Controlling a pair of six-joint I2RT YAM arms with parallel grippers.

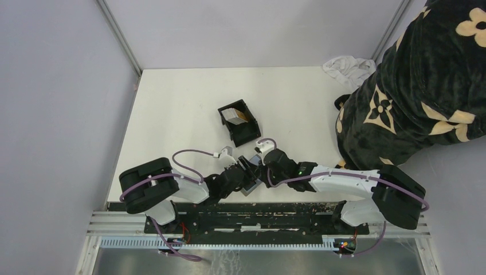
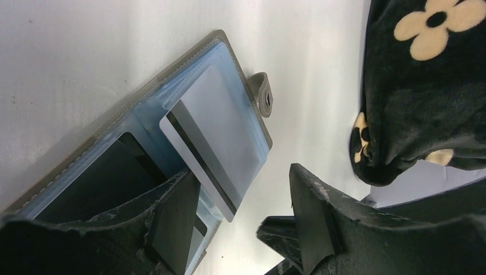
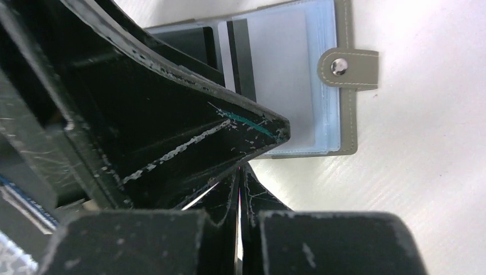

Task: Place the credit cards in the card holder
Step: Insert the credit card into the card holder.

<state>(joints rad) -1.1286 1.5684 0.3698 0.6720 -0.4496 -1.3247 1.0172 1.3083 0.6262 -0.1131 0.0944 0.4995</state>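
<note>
Silver card [image 2: 215, 143] proud of card holder [image 2: 155, 109] edge, between fingers [image 2: 172, 223] of spread left hand [image 2: 243, 177]; right hand [image 3: 239, 189] pressed together.

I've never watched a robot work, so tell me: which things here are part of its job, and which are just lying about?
Part of the job: striped silver card, grey card holder with clear sleeves, black box holding more cards, left hand, right hand.
Just lying about: white cloth, black flower-patterned fabric.

Patterned fabric [image 1: 412, 97] blocks the right; table [image 1: 172, 114] open at left.
</note>
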